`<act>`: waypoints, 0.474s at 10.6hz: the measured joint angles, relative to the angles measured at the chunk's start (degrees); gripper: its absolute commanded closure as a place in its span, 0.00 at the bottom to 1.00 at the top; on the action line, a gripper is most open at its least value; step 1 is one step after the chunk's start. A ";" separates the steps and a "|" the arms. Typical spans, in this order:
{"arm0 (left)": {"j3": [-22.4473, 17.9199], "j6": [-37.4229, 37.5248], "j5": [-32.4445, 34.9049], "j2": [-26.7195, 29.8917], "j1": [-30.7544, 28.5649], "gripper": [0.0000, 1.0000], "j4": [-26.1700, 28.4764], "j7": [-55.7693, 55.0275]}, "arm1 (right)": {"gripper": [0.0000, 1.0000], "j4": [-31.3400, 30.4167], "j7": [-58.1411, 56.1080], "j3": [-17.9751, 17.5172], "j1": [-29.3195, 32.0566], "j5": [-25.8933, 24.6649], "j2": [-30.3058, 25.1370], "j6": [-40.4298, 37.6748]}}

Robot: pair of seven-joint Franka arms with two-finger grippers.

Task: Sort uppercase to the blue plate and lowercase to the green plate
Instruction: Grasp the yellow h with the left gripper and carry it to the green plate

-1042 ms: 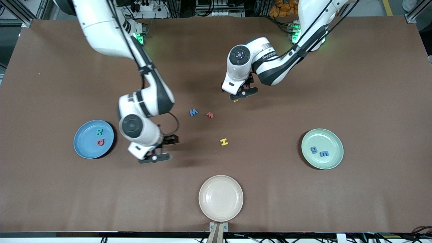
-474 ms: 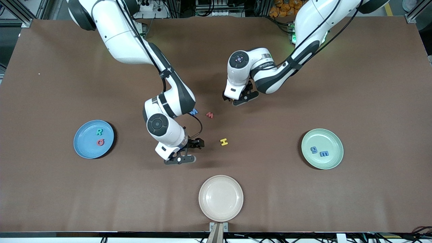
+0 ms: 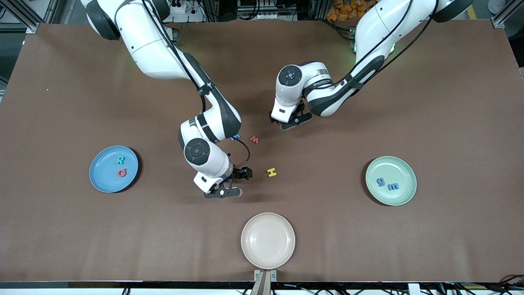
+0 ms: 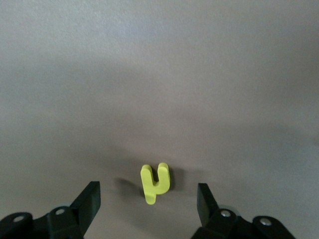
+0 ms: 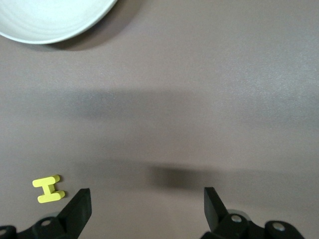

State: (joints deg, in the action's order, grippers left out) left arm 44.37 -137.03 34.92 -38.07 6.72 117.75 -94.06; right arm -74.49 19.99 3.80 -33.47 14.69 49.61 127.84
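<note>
Both arms have glossy white shells with dark grey bands at the joints, and thin black cables run along the outside, strapped on at the forearms. Each wrist ends in a round dark grey cap with a small ringed centre. The left arm's forearm carries small grey lettering. The left gripper and right gripper are black, with flat angular fingers and silver screws at their bases.
</note>
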 measured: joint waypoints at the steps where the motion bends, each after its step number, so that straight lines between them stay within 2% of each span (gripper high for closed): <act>1: -0.12 0.00 0.22 -0.17 0.28 0.29 0.00 -0.01 | 0.00 0.03 0.02 0.02 0.10 0.00 0.07 0.00; 3: -1.06 0.00 0.49 -0.44 0.94 0.32 0.00 -0.01 | 0.00 0.14 0.02 0.20 0.72 -0.08 0.09 -0.09; 5: -1.66 -0.01 0.98 -0.78 1.24 0.33 -0.01 -0.01 | 0.00 0.48 -0.09 0.49 2.60 -3.61 0.08 -1.35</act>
State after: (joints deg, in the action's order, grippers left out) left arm 42.72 -137.04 35.90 -38.85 7.96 117.74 -94.07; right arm -74.01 19.90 4.29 -30.88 11.09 49.69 126.49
